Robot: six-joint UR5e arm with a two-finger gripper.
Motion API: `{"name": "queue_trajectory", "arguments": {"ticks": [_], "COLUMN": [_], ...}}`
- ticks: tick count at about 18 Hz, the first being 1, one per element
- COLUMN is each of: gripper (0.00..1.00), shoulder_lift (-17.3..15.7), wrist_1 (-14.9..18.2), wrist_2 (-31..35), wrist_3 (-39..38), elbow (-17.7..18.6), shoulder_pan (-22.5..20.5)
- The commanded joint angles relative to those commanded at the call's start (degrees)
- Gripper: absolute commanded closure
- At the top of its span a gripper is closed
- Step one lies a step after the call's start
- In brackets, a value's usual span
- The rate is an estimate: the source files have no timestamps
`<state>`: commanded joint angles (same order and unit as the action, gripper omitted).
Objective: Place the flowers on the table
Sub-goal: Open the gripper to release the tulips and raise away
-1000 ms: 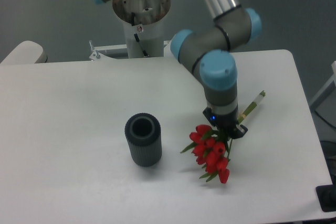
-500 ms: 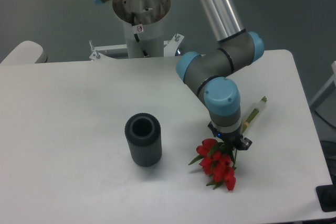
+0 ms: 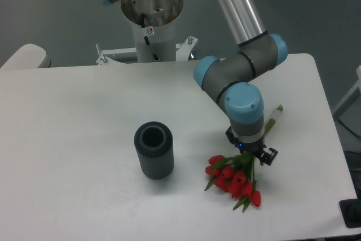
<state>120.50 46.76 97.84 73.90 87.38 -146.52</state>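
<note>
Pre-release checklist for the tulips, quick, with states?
1. Claw over the flowers stems: ok.
2. Claw grip state: opening.
3. Flowers resting on the table: cannot tell, blooms look low but contact is unclear.
4. Bunch inside the table's front edge: ok.
5. Vase apart from the bunch, upright to its left: ok.
6. Stem ends over the table, not past its right edge: ok.

Looking like a robotics lab: robot arm (image 3: pixel 240 77) sitting bolted beside a plain white bench (image 3: pixel 73 139), grey floor (image 3: pixel 51 9).
</note>
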Motion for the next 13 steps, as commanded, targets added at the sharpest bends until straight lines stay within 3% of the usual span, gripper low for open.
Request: {"name": "queue_trajectory", "arguments": {"ticks": [7,13], "gripper": [0.02,0.01], "shoulder_lift": [-2.20,-2.73], "wrist_1": [0.97,4.83], "wrist_2": [-17.40,-23.04], "wrist_3": [-0.16,-0.25], "elbow": [-7.39,-11.87], "shoulder_pan": [-0.26,-3.15]}}
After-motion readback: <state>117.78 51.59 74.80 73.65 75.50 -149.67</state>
